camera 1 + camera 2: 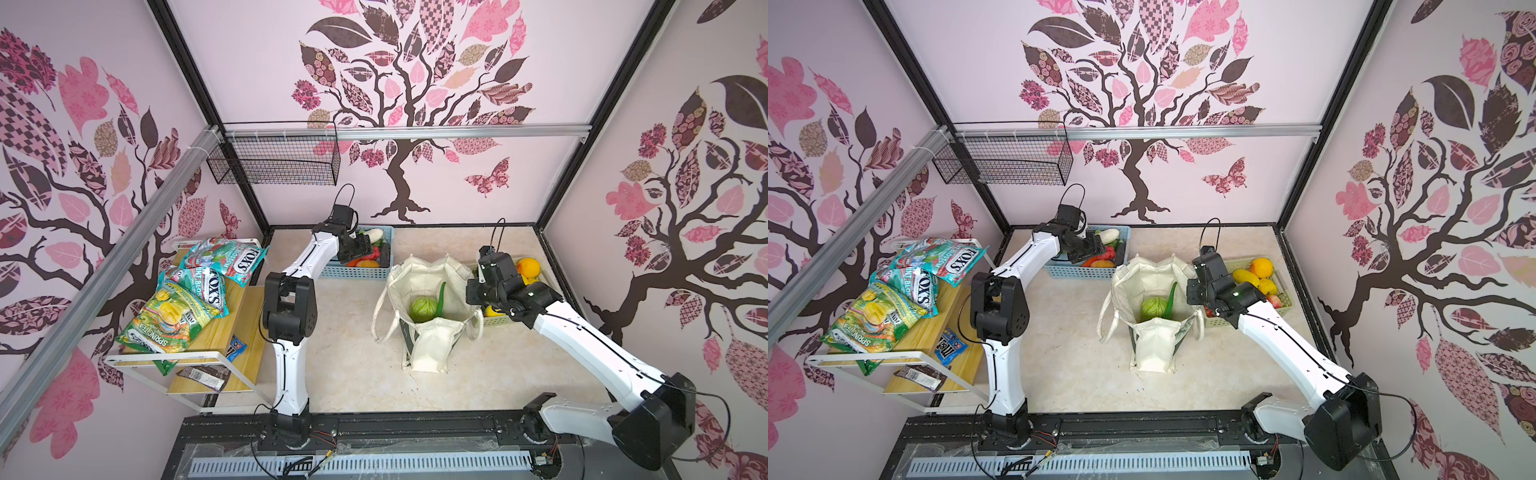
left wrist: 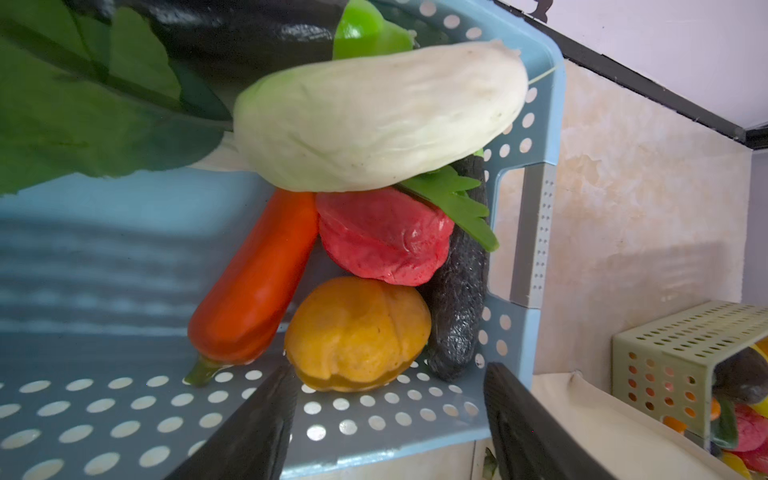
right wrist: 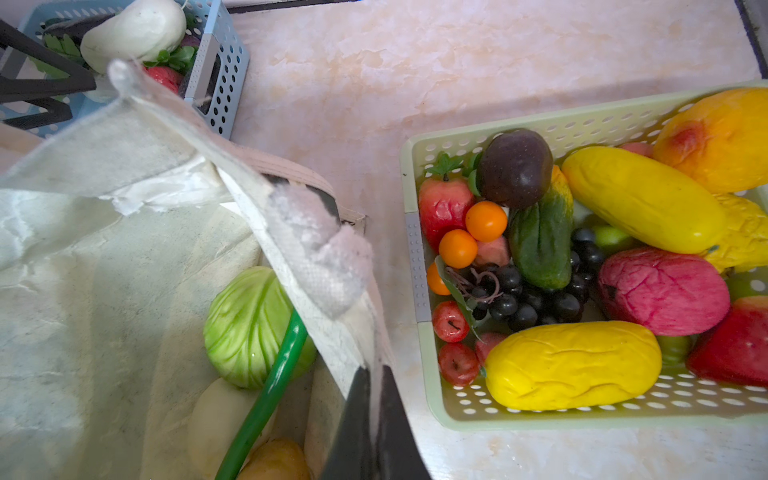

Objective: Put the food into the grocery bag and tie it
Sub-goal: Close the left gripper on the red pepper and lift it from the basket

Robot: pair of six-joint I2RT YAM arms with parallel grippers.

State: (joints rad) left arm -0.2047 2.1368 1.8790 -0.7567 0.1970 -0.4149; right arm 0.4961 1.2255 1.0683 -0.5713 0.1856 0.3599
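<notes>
The cream grocery bag (image 1: 428, 357) stands open mid-table, with a green cabbage (image 1: 423, 308) and a long green vegetable (image 1: 441, 297) inside. My right gripper (image 3: 376, 374) is shut on the bag's right rim (image 3: 291, 232) and holds it up. My left gripper (image 2: 388, 415) hangs open just inside the blue basket (image 2: 374, 449), nothing between its fingers. In front of it lies more food: a yellow-orange squash (image 2: 357, 332), an orange-red pepper (image 2: 257, 274), a red piece (image 2: 382, 237), a white vegetable (image 2: 374, 120) and a dark cucumber (image 2: 457, 299).
A pale green basket (image 3: 457, 411) full of toy fruit stands right of the bag, close beside my right gripper. A wooden shelf (image 1: 216, 332) with snack packets is at the left. A black wire basket (image 1: 274, 162) hangs on the back wall.
</notes>
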